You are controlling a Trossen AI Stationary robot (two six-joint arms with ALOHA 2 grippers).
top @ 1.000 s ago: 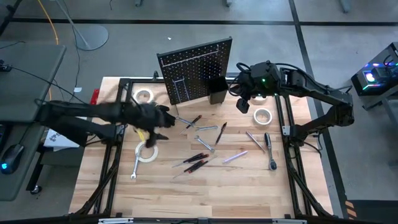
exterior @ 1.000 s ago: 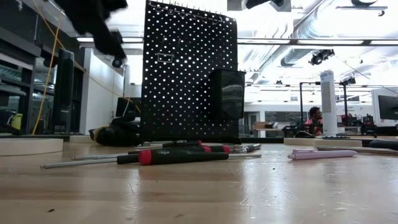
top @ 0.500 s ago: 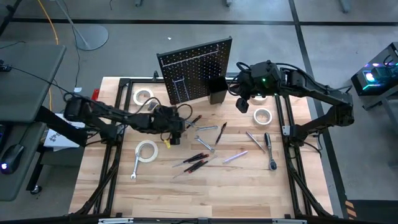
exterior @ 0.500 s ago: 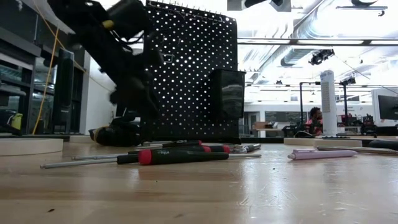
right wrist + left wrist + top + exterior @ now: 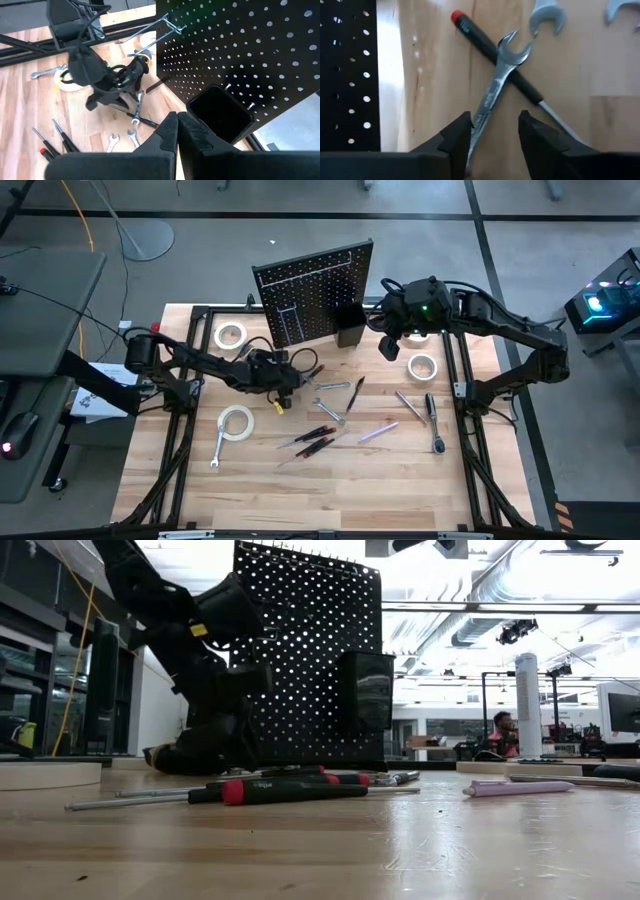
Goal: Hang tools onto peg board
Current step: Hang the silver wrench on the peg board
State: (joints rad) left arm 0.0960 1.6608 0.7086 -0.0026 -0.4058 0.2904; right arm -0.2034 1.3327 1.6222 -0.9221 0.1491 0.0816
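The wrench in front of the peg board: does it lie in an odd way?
Yes. The silver wrench lies crossed over a red-capped screwdriver instead of flat on the table. The left gripper has its fingers on either side of the wrench's handle.

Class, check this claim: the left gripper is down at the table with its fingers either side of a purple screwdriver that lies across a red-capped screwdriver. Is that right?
Not quite. In the left wrist view the left gripper straddles a silver wrench, not a purple screwdriver. The wrench does lie across the red-capped screwdriver.
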